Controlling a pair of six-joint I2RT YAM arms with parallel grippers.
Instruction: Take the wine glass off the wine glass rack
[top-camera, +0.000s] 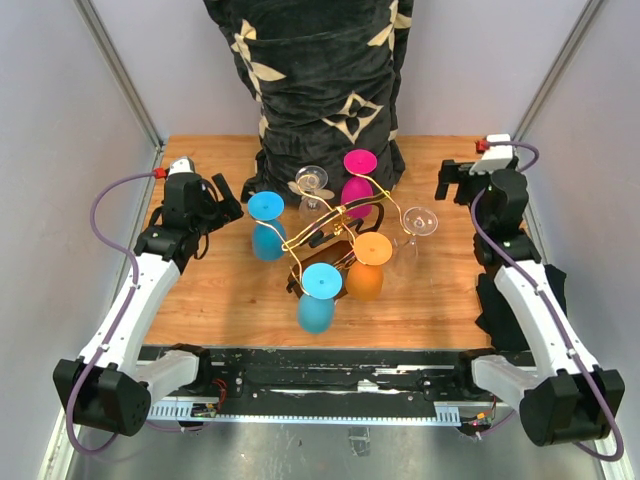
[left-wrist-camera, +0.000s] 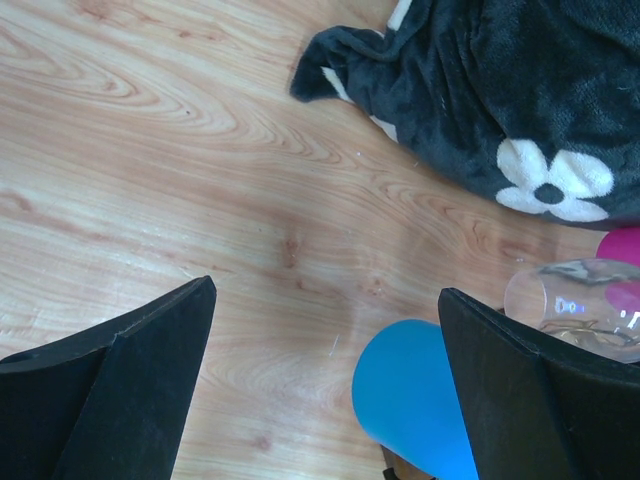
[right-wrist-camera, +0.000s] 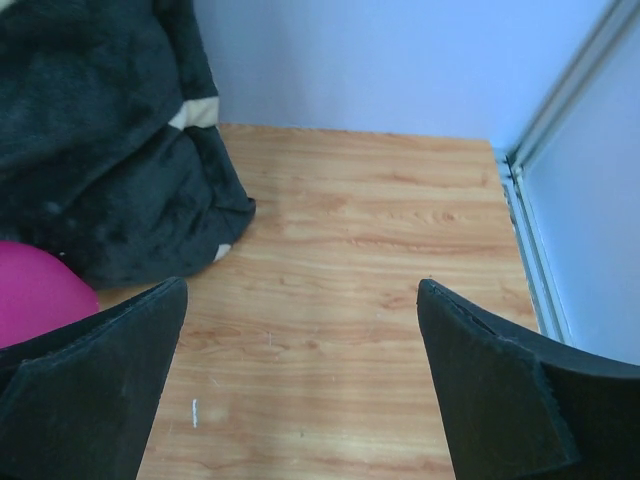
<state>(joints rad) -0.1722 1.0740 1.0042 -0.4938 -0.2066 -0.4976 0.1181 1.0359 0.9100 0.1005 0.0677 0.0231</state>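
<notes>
The wine glass rack (top-camera: 322, 240) stands mid-counter (top-camera: 200, 300); its gold scrolls carry coloured and clear glasses upside down by their feet, so each probably has to slide outward to come free; the left end effector (top-camera: 232, 197) hovers spread wide just beside the blue glass (top-camera: 267, 228), likely the nearest pick; the right end effector (top-camera: 452, 181), equally spread and empty, sits short of the clear glass (top-camera: 418, 224).
</notes>
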